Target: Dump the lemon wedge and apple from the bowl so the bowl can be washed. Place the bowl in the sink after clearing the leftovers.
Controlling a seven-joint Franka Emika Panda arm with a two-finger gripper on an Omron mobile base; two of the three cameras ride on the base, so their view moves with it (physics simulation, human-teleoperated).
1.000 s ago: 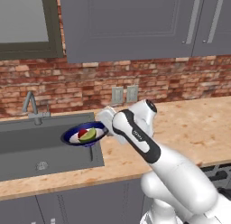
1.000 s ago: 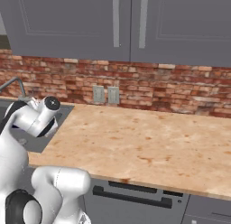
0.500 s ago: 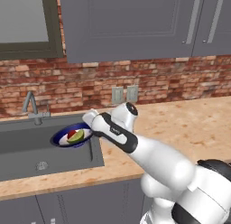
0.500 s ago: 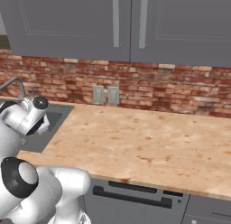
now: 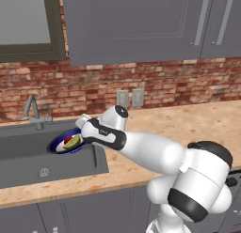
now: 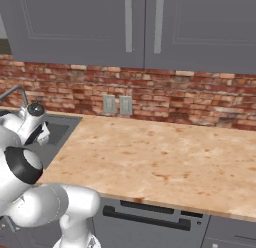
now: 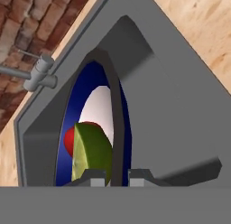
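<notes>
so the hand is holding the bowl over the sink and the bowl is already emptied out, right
Not quite. The hand does grip the bowl by its rim over the sink, but the bowl is not empty: the lemon wedge and the apple are inside it. The hand view shows both clearly, and the left base view shows them too.

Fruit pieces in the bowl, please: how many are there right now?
2. The lemon wedge lies in the bowl nearest the gripper, with the apple right behind it, partly covered. The bowl is held over the sink; nothing else shows inside.
</notes>
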